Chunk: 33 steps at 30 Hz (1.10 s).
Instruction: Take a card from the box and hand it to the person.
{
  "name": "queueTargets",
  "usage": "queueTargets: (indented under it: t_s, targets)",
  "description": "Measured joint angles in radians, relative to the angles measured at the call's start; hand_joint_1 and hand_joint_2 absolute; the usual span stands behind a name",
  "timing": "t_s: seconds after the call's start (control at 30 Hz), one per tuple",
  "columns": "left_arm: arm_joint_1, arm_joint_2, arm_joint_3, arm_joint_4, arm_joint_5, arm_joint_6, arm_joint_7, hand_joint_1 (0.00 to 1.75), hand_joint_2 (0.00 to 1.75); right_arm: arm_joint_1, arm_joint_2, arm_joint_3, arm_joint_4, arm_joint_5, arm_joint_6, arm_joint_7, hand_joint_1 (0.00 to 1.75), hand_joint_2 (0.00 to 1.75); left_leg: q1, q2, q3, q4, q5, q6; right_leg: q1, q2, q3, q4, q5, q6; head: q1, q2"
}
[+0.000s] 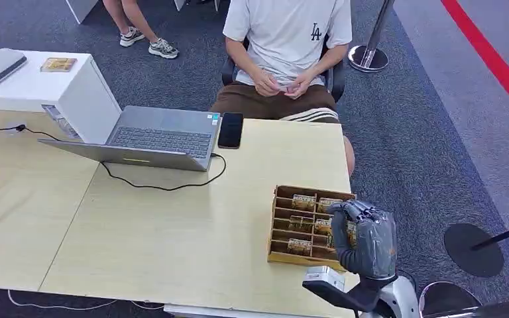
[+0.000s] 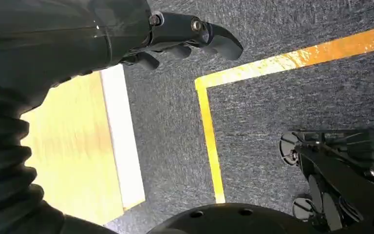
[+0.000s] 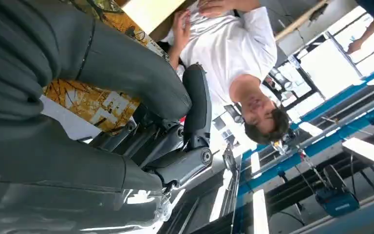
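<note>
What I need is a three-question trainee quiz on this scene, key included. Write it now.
1. True or false: the laptop on the table is closed.
2. Where does the black phone lie? A) beside the laptop, at the table edge in front of the seated person; B) inside a drawer; C) on the floor.
3. Fill in: the hand at the wooden box of cards is the robot's ____ hand.

Key: 1 false, it stands open. 2 A. 3 right; the right hand is at the box's right side.
</note>
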Motion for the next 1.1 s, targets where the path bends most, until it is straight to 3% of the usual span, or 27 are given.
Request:
queueTargets:
  t_s: [0.5, 1.1]
  targets:
    - [-0.001, 0.0, 0.0, 0.0, -0.016, -0.002, 0.011, 0.0, 0.0, -0.044, 0.038, 0.002, 0.021, -0.091, 0.048, -0.065, 1.64, 1.75, 0.0, 0.0, 0.0, 0.0, 0.0, 0.0, 0.0, 0.0, 0.0, 0.0, 0.0, 0.0, 0.0, 0.0]
    - [-0.008, -0.005, -0.01, 0.0, -0.057, -0.008, 0.025, 0.0, 0.0, -0.431, 0.142, 0.052, 0.415, -0.251, 0.031, -0.1, 1.64, 1.75, 0.0, 0.0, 0.0, 0.0, 0.001, 0.0, 0.0, 0.0, 0.0, 0.002, 0.0, 0.0, 0.0, 0.0]
